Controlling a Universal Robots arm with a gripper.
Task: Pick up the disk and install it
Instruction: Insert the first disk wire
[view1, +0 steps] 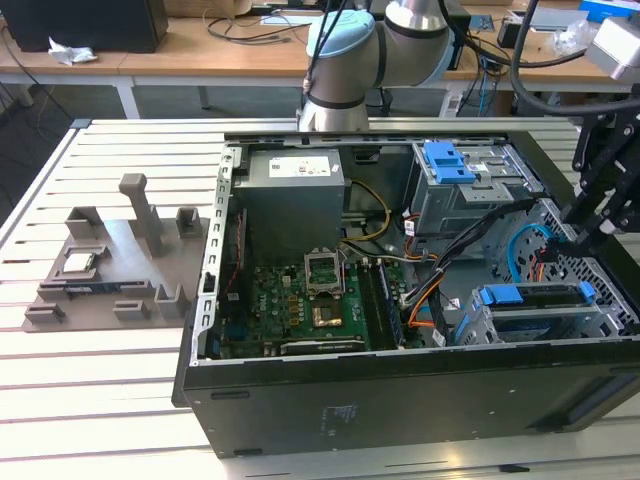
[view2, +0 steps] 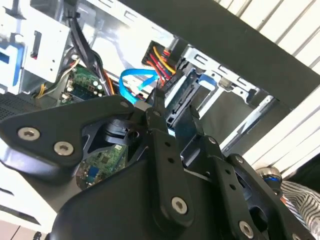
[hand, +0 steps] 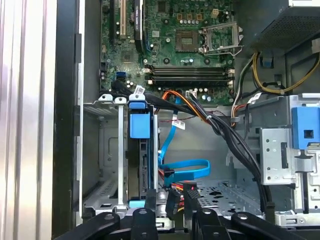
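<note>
A white slatted bench (view1: 110, 400) carries an open black computer case (view1: 400, 400), with cluttered desks behind. The disk (hand: 138, 150), in its blue carrier, sits on edge in the metal drive cage (hand: 102, 150) at the case's front corner, just beside a looped blue cable (hand: 185, 170). The gripper (hand: 167, 202) hangs just over the disk's rear end, its fingers (view2: 159, 117) slightly apart with nothing between them. A grey fixture (view1: 115, 270) lies on the left part of the bench, close beside the case.
</note>
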